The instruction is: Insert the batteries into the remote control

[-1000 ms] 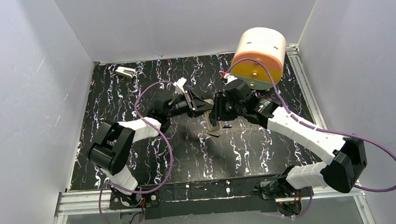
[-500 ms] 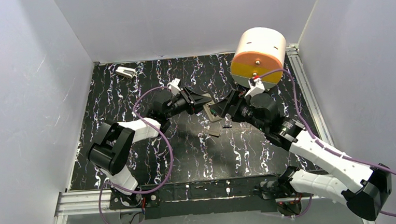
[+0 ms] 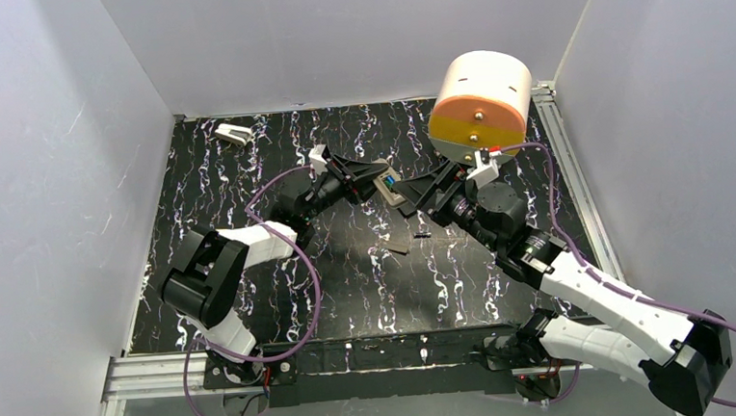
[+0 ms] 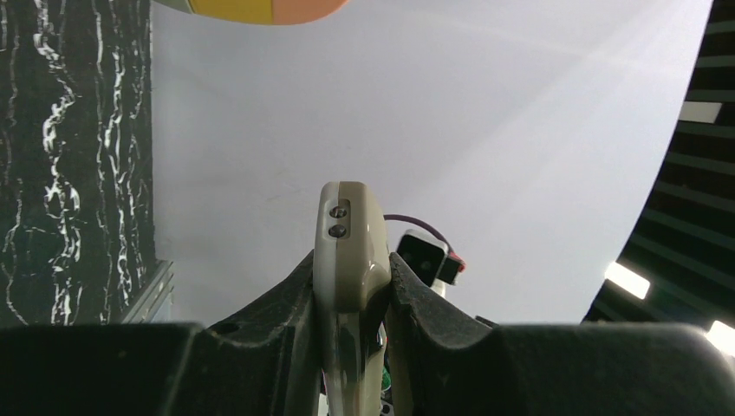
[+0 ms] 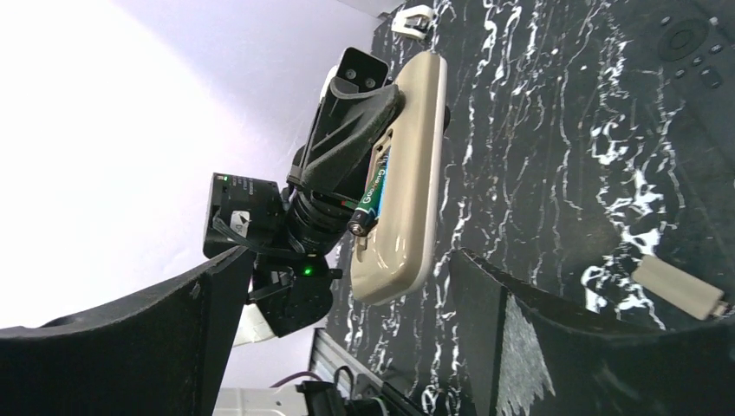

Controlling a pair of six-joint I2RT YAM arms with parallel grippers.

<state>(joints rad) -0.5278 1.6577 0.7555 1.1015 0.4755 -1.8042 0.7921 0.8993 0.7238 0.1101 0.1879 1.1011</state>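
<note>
Where the surface (image 3: pixel 369 295) lies closest to the arm bases, nothing of the task is within reach. A little farther out lie a small dark loose battery (image 3: pixel 423 234) and, just beside it, a pale flat piece (image 3: pixel 398 250), probably the battery door.

Beyond these, the two arms meet in mid-air. The left claw (image 4: pixel 351 286) is pinching the remote (image 5: pixel 407 173) near one end and holds it clear of the surface, tilted, with its open back turned toward the right arm. The right claw (image 3: pixel 419 193) is spread wide and holds nothing, its tips near the remote without touching it. One green-and-blue battery (image 5: pixel 373 195) lies in the bay. Its lower end seems to stand a little proud, though I cannot be sure.

The remote looks light, stiff and smooth, so it would likely pivot in a side pinch if pushed hard; any press should run straight against the left fingers. The loose battery is small, hard and ready to roll, and is best taken across its middle.

Farthest back stand an orange-and-white drum (image 3: pixel 482 90) and a small white-and-grey block (image 3: pixel 234 133).
</note>
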